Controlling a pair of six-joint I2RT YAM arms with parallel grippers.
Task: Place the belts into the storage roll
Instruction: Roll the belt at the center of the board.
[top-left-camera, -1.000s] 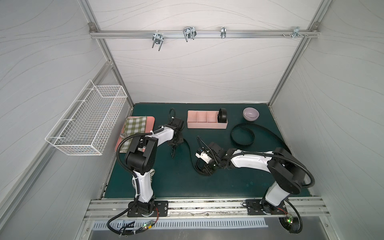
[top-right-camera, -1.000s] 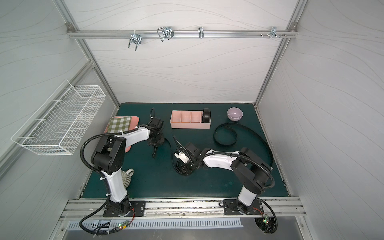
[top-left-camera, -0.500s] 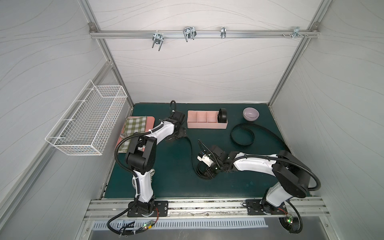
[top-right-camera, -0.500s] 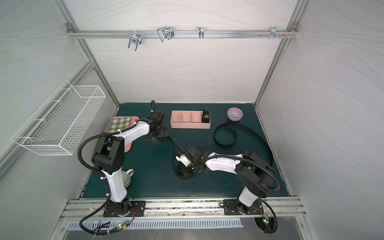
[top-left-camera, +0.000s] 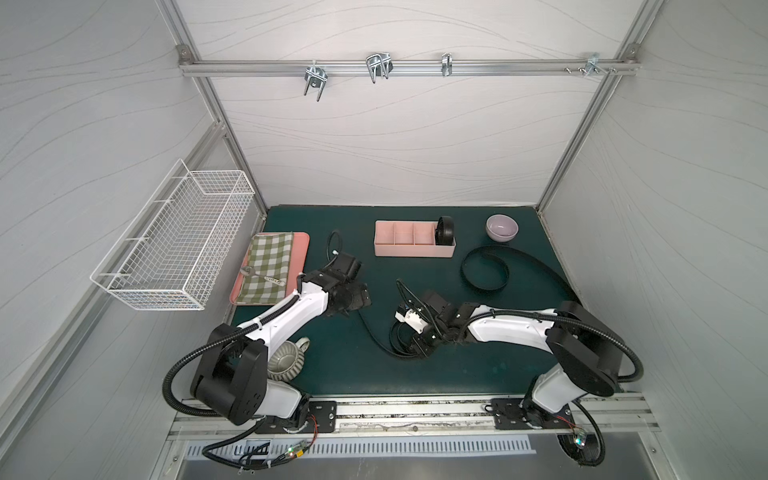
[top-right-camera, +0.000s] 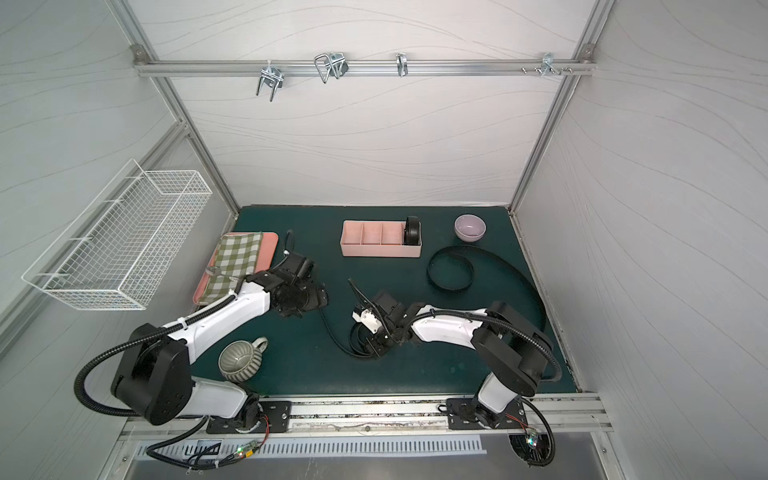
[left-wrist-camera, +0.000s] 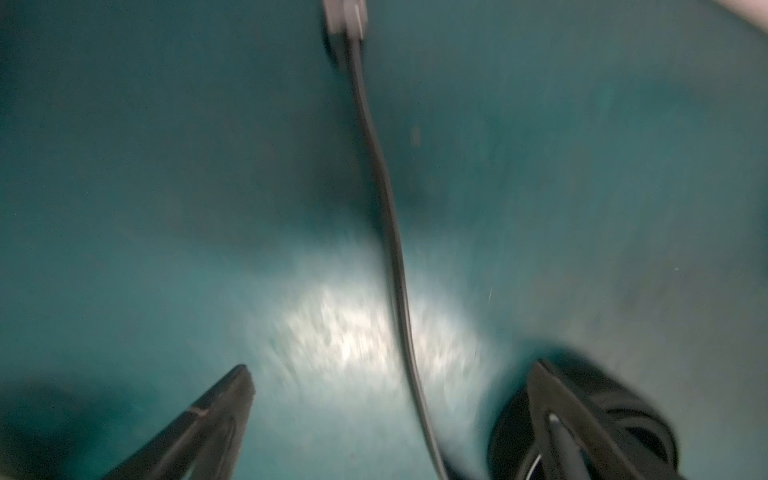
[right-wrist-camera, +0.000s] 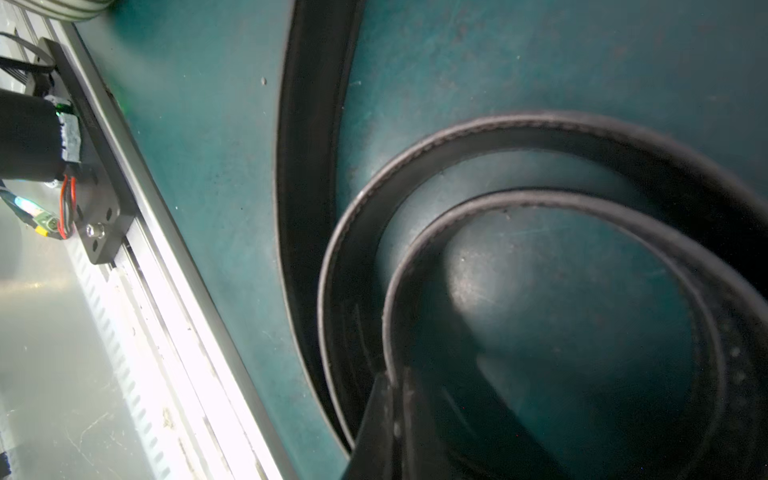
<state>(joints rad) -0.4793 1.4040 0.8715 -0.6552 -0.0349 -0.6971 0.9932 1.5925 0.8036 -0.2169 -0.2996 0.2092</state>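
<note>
On the green mat (top-left-camera: 353, 374), the storage roll (top-left-camera: 411, 251) is set far centre, with a coiled belt (top-left-camera: 444, 232) stood in its right-end compartment. A loose belt (top-left-camera: 484, 287) is laid near its right. A half-wound belt (right-wrist-camera: 347, 270) at centre is clamped by the right gripper (top-left-camera: 414, 348). The left gripper (left-wrist-camera: 392, 368) is spread wide over that belt's tail, which is left untouched.

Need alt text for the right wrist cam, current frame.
Close-up of a black belt lying in loose, nested loops on the dark green mat, with the right tool shut on one of the inner loops. Past the mat's edge run an aluminium rail and a black base plate with red wires.
</note>
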